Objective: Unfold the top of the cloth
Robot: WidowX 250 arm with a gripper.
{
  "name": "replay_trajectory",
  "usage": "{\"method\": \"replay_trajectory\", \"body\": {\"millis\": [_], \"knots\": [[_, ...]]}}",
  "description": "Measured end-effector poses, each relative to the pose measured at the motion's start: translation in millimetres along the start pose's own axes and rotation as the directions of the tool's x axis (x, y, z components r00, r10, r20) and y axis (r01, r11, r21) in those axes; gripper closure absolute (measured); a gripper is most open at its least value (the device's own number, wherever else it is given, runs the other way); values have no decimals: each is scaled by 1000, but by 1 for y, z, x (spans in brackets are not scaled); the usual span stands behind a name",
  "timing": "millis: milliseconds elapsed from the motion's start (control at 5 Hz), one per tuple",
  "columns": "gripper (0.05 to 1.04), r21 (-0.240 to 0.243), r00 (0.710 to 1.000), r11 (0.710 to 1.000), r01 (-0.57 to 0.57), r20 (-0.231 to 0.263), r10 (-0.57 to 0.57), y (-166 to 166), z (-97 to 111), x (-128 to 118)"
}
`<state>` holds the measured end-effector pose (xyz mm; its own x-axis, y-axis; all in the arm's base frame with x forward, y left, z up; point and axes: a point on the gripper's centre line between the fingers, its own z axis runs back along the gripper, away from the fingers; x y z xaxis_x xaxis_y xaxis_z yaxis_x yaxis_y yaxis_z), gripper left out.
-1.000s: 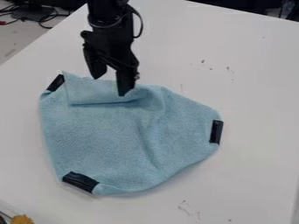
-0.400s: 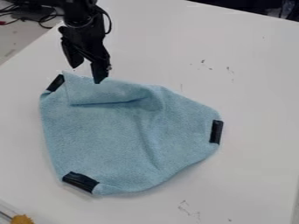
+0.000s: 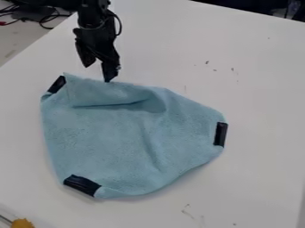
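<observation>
The black gripper hangs at the top edge of the light blue cloth, its fingers spread apart with nothing between them. One fingertip is right at the cloth's upper edge in the view; whether it touches cannot be told. Along the top, a flap of the cloth lies folded down over the rest, with a crease beneath it. Dark tape pieces sit at the cloth's upper left, lower left and right corners.
The cloth lies on a white table with small dark marks on it. A yellow-orange object is at the lower left corner. Black cables lie beyond the table at the upper left.
Compared with one second ago the gripper is farther up, off the flap; since the later earlier frame it has shifted slightly right. The cloth's fold looks nearly the same.
</observation>
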<state>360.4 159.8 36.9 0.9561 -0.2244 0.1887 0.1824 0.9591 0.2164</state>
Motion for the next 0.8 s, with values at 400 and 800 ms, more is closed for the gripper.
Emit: {"method": "replay_trajectory", "body": {"millis": [400,800], "knots": [[83,6,999,999,-32,-23,32,7,-10,-8],[83,36,997,998,-44,-67,46,6,3,-25]]}}
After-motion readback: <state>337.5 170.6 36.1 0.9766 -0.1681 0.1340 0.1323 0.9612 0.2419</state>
